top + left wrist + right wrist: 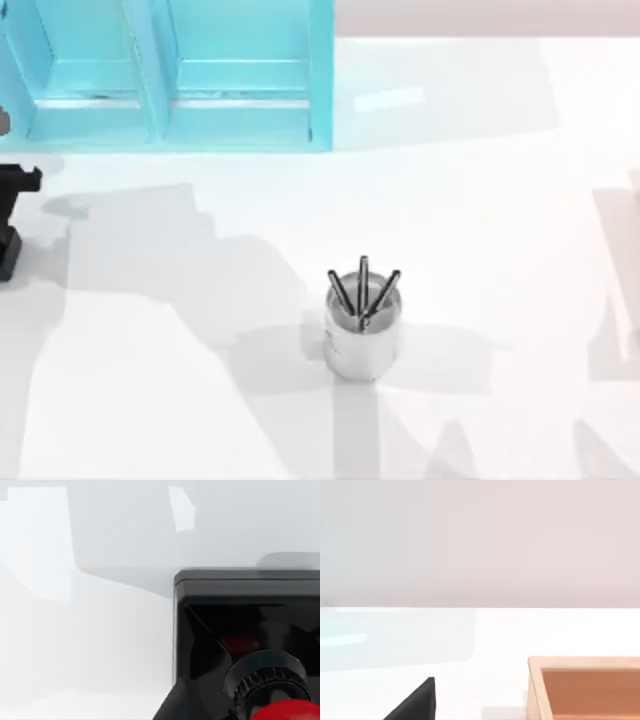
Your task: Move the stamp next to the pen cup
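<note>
The stamp (250,645) sits close in the left wrist view, a black square block with a ribbed black collar and a glossy red knob, standing on the white table. Black parts of my left gripper (10,215) reach in at the top view's left edge, far left of the pen cup (363,325). The cup is a shiny silver cylinder with three dark pens, standing upright near the table's middle front. A black wedge of my right gripper (415,705) shows low in the right wrist view, above the white table.
A turquoise shelf organiser (170,75) stands along the back left of the table. A shallow wooden box (585,690) lies near my right gripper. White tabletop spreads around the pen cup on all sides.
</note>
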Robot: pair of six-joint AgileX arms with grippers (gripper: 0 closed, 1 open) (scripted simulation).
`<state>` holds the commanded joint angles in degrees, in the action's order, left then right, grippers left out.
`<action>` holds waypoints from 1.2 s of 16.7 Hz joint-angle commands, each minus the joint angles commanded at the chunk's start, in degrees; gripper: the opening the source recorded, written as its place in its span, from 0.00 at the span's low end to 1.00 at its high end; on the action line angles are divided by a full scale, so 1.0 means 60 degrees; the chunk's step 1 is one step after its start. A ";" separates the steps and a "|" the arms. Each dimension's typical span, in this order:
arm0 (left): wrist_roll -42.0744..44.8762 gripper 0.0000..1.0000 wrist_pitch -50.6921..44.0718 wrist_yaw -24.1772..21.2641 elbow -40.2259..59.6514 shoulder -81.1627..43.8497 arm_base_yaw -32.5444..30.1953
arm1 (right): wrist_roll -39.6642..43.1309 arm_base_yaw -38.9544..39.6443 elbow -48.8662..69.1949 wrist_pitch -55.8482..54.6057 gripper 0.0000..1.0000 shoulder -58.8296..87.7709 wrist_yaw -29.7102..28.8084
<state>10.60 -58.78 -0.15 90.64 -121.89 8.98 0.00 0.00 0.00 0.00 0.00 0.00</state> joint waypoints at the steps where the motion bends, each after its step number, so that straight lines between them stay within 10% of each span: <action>1: 0.0000 0.32 0.0000 0.0000 0.0000 0.0000 0.0000 | 0.0000 0.0000 0.0000 0.0000 1.00 0.0000 0.0000; 6: 0.0000 0.00 0.0000 0.0000 0.0000 0.0000 0.0000 | 0.0000 0.0000 0.0000 0.0000 1.00 0.0000 0.0000; 20: -0.1091 0.00 -0.1663 -0.0003 0.1643 -0.0021 -0.1117 | 0.0000 0.0000 0.0000 0.0000 1.00 0.0000 0.0000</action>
<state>4.06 -68.75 -0.17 100.50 -122.02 2.27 0.00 0.00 0.00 0.00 0.00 0.00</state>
